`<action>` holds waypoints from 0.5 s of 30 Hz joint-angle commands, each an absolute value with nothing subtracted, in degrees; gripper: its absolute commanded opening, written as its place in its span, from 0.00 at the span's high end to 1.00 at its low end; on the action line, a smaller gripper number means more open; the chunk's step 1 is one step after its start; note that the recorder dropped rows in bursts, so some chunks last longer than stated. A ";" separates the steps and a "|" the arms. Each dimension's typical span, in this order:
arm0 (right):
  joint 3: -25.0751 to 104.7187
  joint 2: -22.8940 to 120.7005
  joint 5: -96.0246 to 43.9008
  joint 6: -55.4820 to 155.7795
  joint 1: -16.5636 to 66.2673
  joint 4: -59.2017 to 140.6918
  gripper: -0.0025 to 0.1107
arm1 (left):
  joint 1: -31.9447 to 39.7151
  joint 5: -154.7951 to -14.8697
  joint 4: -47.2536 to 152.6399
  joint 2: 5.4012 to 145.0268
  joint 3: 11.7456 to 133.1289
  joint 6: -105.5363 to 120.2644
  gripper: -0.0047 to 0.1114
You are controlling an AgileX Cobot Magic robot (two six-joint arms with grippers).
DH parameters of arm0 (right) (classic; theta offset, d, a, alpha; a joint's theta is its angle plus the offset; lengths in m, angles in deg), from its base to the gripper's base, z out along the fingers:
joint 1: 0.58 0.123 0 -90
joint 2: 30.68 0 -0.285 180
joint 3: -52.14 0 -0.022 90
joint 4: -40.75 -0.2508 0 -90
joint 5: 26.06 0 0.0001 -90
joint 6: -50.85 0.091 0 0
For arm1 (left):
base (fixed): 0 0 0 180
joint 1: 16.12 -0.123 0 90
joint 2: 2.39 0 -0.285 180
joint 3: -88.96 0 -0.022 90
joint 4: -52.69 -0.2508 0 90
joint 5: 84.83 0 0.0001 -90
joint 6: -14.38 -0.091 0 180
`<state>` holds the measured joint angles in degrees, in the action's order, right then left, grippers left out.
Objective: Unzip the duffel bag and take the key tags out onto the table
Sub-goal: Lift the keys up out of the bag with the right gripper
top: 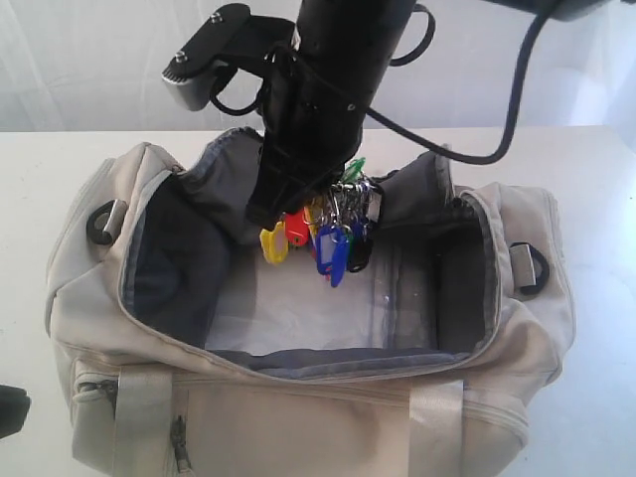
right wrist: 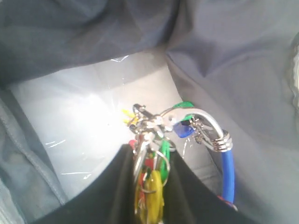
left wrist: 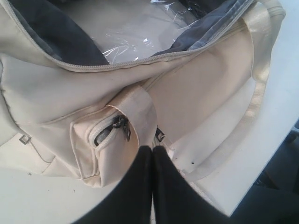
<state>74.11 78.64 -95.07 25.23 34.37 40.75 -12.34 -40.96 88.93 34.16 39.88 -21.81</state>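
The beige duffel bag (top: 298, 417) lies on the white table (top: 596, 199) with its top zipped open, showing dark grey lining and a clear plastic sheet on the bottom. My right gripper (top: 298, 204) hangs over the open mouth, shut on the key tags (top: 328, 238), a bunch of yellow, red, blue and green tags on metal rings dangling above the bag's floor. In the right wrist view the key tags (right wrist: 152, 186) sit between the black fingers (right wrist: 119, 186). My left gripper (left wrist: 153, 149) is shut on the bag's fabric by the front pocket zipper (left wrist: 114, 128).
Black D-rings sit at the bag's ends (top: 102, 221) (top: 532, 266). A pale webbing strap (left wrist: 254, 93) lies over the front of the bag onto the table (left wrist: 28, 200). A black cable (top: 517, 89) loops behind the right arm.
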 commanded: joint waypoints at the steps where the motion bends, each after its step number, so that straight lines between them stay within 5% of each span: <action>1: 74.47 75.85 -96.02 25.28 34.21 40.75 0.98 | -12.51 -40.22 89.57 34.14 40.32 -23.16 0.96; 15: 73.34 66.22 -96.02 25.15 29.77 43.37 0.98 | -12.51 -40.92 89.40 34.14 39.18 -24.67 0.96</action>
